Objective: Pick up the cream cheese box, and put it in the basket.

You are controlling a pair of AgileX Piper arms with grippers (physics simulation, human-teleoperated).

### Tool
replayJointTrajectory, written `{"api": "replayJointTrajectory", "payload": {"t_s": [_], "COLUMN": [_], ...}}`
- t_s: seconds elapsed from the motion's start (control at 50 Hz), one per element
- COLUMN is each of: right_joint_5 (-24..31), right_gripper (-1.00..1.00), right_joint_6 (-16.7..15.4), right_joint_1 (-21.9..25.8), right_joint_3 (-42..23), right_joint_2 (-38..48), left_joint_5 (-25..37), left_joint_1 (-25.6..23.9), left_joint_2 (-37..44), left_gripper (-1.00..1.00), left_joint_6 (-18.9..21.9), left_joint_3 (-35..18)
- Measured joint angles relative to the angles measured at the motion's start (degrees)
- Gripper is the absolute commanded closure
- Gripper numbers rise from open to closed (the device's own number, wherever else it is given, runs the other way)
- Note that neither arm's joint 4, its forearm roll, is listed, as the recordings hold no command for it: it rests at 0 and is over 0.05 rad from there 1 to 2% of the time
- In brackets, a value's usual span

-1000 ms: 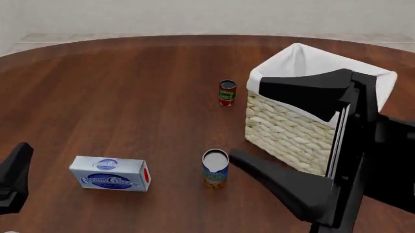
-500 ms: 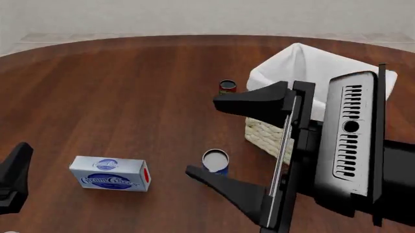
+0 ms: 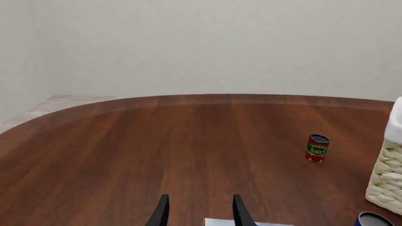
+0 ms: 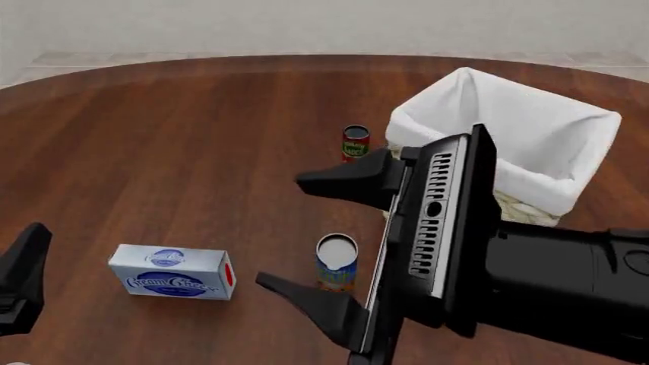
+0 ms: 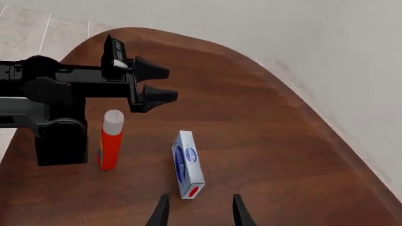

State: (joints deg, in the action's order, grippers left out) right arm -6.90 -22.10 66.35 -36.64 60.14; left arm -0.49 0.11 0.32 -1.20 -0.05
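Observation:
The cream cheese box (image 4: 172, 272) lies flat on the table at the front left, its red mark facing right. It also shows in the right wrist view (image 5: 187, 165), and as a sliver in the left wrist view (image 3: 246, 222). The basket (image 4: 564, 131) stands at the right. My right gripper (image 4: 279, 230) is open and empty, above the table between basket and box, its fingers pointing left toward the box. My left gripper (image 4: 23, 275) is at the left edge, left of the box; its fingers stand apart with nothing between them (image 3: 199, 211).
A white-topped can (image 4: 337, 262) stands just right of the box, under my right gripper. A red and green can (image 4: 355, 143) stands farther back, left of the basket. An orange bottle (image 5: 111, 146) stands beside the left arm (image 5: 56, 94).
My right gripper has swung left from in front of the basket to over the white-topped can, turning at the wrist. The left arm and the box have not moved.

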Motion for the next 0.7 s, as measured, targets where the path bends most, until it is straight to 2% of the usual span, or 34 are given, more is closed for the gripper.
{"api": "replayJointTrajectory", "payload": {"t_s": [0.7], "right_joint_5": [-4.5], "right_gripper": [-1.00], "right_joint_6": [1.9], "right_joint_1": [-0.8], "right_joint_3": [-1.9], "right_joint_2": [12.1], "left_joint_5": [0.3], "left_joint_1": [0.1], "left_joint_2": [-0.1], "left_gripper": [-1.00], "left_joint_6": [-0.3], "left_joint_3": [0.0]}}
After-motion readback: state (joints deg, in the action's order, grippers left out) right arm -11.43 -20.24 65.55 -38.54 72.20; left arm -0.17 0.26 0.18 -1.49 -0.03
